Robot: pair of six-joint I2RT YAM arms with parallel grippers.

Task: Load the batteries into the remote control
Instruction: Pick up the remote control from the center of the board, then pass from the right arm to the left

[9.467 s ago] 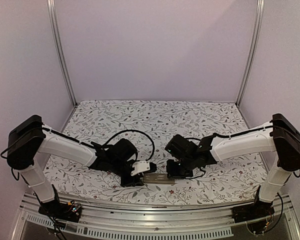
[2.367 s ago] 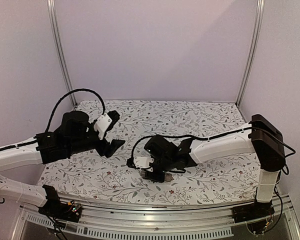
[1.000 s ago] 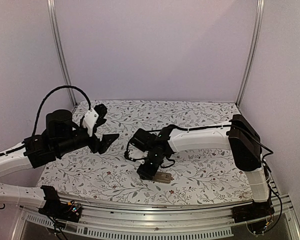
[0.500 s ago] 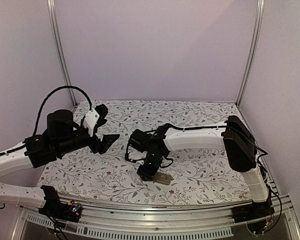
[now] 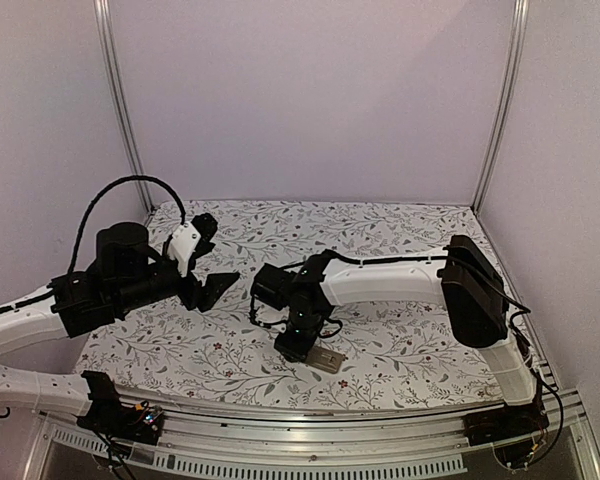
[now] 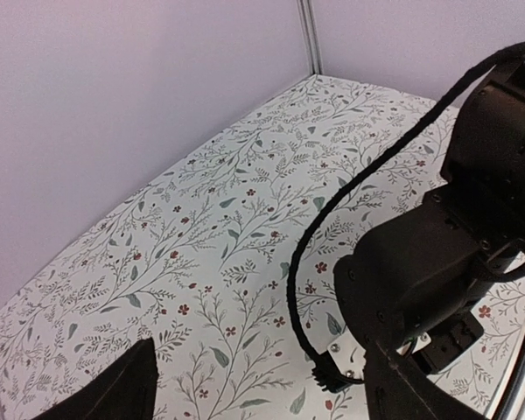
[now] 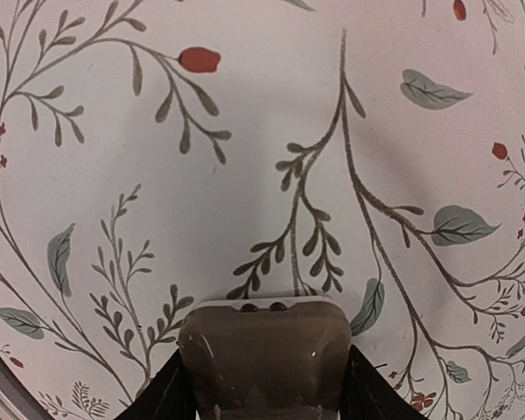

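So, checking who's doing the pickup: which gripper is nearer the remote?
Right. The right gripper is down at the remote, its fingers flanking one end. The left gripper hangs open, raised, well off to the left.

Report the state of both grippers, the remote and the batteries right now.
Left gripper: open, empty, held above the floral-patterned table cloth.
Right gripper: closed on the remote, a finger against each long side, low at the cloth.
Slim tan-grey rectangular remote control: tan-grey face up, clamped between the right fingers; battery recess not in view.
Batteries: none visible in any view.
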